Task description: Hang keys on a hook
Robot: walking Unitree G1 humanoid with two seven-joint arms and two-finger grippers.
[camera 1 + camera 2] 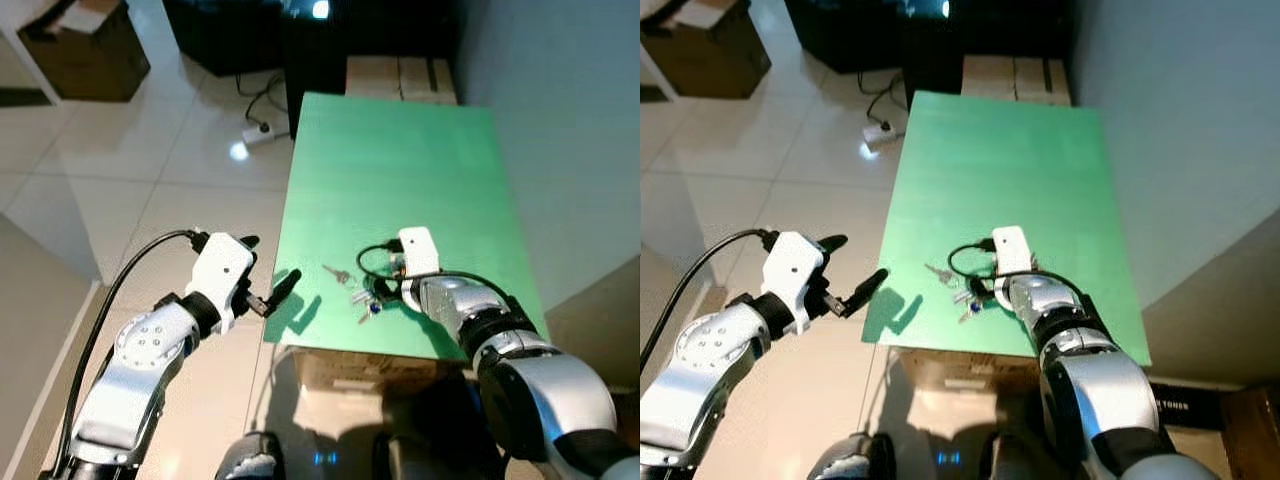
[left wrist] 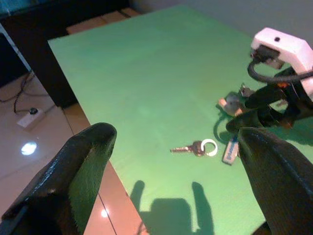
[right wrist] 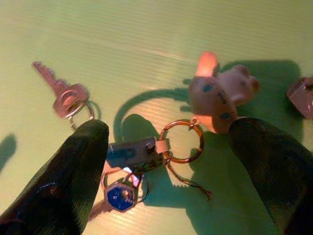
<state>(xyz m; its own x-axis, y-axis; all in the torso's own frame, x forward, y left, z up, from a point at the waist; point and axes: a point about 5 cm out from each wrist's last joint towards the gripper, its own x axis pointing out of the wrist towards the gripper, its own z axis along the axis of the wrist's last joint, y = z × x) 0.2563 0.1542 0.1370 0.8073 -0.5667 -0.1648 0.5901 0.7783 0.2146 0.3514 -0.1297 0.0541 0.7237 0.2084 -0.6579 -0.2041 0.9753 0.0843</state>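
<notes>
The right gripper (image 3: pixel 166 161) hangs low over the near end of the green table top (image 1: pixel 400 160), its two long black fingers (image 3: pixel 63 181) spread wide apart, and the tangled bunch of small metal keys and rings (image 3: pixel 146 156) lies directly between and just beyond those fingers rather than off to either side. From the right wrist camera, one finger sits beside a dark rectangular tag and a blue-headed key (image 3: pixel 121 196), the other beside a pale pink toy-like charm (image 3: pixel 217 95), with a copper-coloured ring (image 3: pixel 182 141) in the gap. Nothing is pinched yet; whether the fingertips touch the table I cannot tell.

Further out, a single silver key on its own small ring (image 1: pixel 338 274) lies apart from the bunch, towards the robot's left, its blade pointing away from the cluster. It is likely separate from the rest, as no join is to be seen.

Out past the table's left edge, the left gripper (image 1: pixel 268 292) hovers over the pale tiled floor (image 1: pixel 150 170), its fingers also held apart and empty, aimed towards the table corner. It is well off from the keys, so the right arm is plainly the nearer one.

My judgement is that the coming grasp depends on closing across the bunch where the rings gather. No hook can be made out.
</notes>
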